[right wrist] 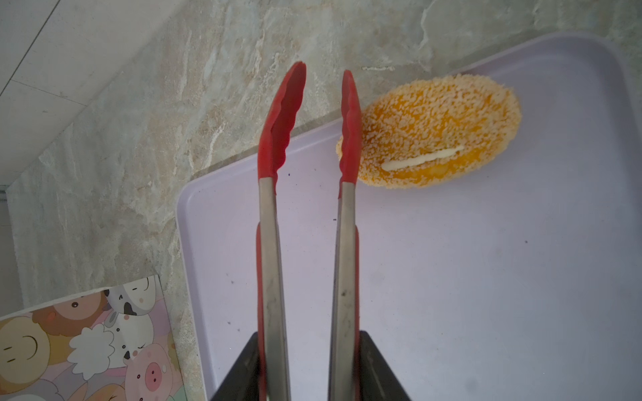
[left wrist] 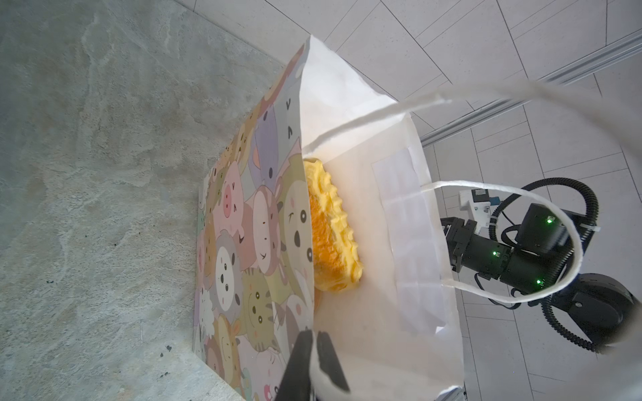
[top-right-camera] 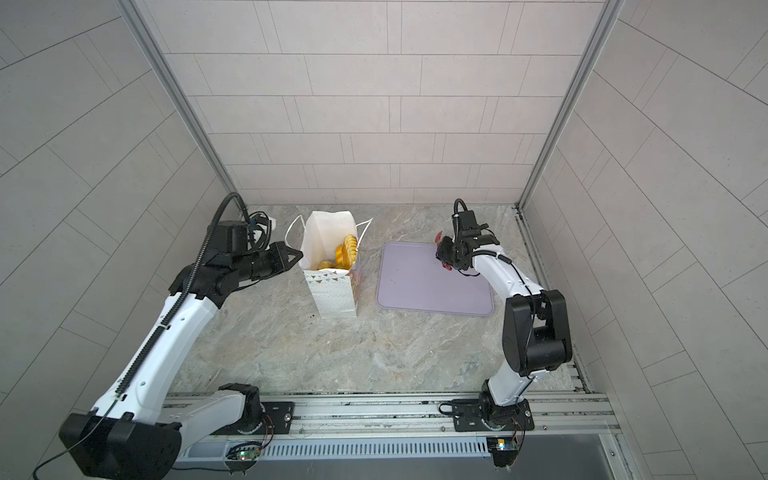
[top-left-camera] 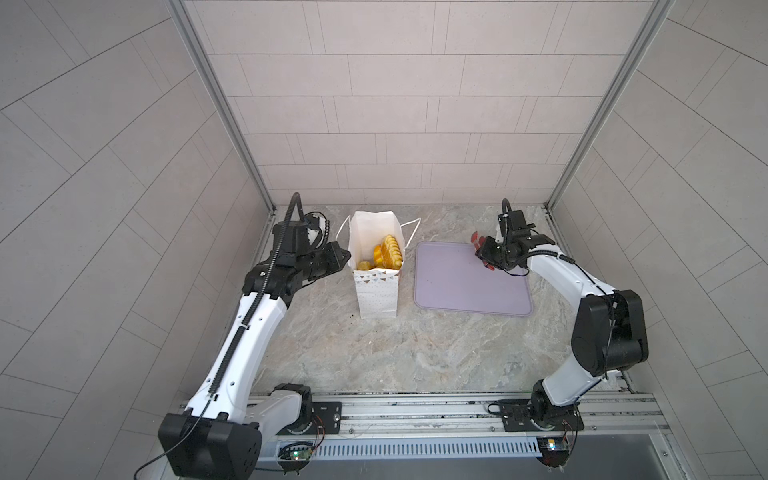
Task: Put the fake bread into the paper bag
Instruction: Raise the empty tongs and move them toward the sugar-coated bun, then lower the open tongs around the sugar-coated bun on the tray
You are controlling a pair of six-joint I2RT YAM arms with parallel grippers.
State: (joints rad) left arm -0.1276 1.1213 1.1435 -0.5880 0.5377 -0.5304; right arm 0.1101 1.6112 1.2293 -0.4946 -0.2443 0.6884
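The white paper bag [top-left-camera: 376, 291] [top-right-camera: 334, 291] stands upright left of centre, with golden ridged fake bread [top-left-camera: 390, 251] [top-right-camera: 347, 249] inside. My left gripper [top-left-camera: 345, 254] [top-right-camera: 300, 254] [left wrist: 314, 335] is shut on the bag's [left wrist: 364, 156] left rim, and a ridged loaf [left wrist: 333, 236] leans against the inner wall. My right gripper [top-left-camera: 486, 253] [top-right-camera: 444, 255] [right wrist: 309, 347] is shut on red-tipped tongs [right wrist: 271, 243] over the tray's far right part. The tong tips stand apart with nothing between them. A seeded orange bun [right wrist: 437, 132] lies on the tray beside one tip. Both top views hide this bun.
The flat lilac tray [top-left-camera: 469, 291] [top-right-camera: 428, 286] [right wrist: 451, 277] lies right of the bag on the marble tabletop. The bag's cartoon-animal side [right wrist: 87, 347] faces the tray. Tiled walls close the back and sides. A metal rail [top-left-camera: 415, 409] runs along the front.
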